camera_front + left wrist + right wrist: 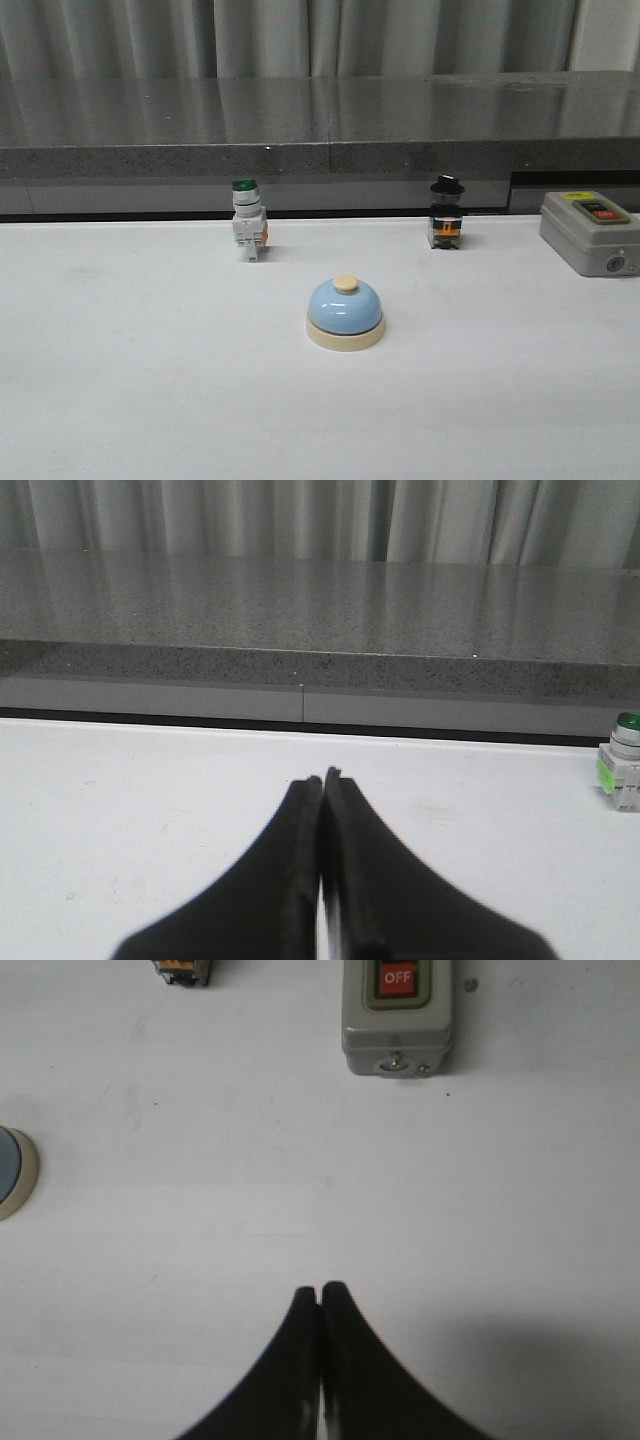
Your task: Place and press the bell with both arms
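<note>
The left pincer (pixel 321 780) has its two tips pressed together with nothing between them, hanging over bare white surface (pixel 120 380) well to the left of the bell, probably parked out of the way so the work area stays open. Behind and to the left of the bell stands the green-capped switch (pixel 248 230), upright near the back edge of the surface. The bell (pixel 345 314) sits upright on its cream base near the middle, its button (pixel 345 283) facing up and free, so it looks ready to be gripped or pressed from above; neither arm touches it. Behind and to the right of the bell is the black-knobbed switch (pixel 446 213), and farther right the grey box (pixel 590 232) with a red OFF button. The right pincer (pixel 320 1292) is likewise closed and empty, to the right of the bell; how high it hangs is hard to judge from its wrist view.
</note>
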Controlling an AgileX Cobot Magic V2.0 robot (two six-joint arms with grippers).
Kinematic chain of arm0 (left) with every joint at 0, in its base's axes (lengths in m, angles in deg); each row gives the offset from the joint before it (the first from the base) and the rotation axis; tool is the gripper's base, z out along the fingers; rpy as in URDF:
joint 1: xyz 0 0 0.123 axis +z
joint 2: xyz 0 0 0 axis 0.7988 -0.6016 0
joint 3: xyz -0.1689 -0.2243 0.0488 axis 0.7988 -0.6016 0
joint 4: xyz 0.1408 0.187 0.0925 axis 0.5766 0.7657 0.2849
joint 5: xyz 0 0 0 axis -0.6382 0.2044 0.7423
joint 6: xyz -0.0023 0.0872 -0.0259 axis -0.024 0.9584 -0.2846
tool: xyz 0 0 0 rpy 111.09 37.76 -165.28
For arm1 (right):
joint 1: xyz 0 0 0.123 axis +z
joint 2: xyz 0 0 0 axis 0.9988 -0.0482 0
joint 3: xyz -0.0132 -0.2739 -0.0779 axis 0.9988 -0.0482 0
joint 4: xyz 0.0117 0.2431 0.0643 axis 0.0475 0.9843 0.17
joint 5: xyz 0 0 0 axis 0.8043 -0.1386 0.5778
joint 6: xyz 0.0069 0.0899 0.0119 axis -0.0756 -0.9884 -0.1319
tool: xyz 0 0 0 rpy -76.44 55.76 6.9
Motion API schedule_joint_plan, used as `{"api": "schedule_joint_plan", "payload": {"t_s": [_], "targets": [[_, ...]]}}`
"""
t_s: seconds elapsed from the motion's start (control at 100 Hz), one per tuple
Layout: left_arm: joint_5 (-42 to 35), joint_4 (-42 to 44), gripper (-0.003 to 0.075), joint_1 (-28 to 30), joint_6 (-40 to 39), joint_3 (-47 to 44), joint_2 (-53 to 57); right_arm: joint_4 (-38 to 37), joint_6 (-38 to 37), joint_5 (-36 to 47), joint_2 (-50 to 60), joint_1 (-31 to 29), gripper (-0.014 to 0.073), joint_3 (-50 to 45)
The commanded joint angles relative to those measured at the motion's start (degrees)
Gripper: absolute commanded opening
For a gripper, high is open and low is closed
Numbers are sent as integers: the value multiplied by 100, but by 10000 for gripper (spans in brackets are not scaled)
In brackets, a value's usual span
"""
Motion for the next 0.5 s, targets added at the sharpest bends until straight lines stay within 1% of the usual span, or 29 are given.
{"api": "schedule_joint_plan", "payload": {"t_s": [0.0,0.15,0.49], "targets": [[-446,-18,-20,1,-60,-239,171,26,12,462,548,-42,-60,-109],[-446,-18,-20,1,-60,-239,171,-22,12,720,1256,-42,-60,-615],[-446,-18,-20,1,-60,-239,171,-22,12,645,2946,-42,-60,-1379]]}}
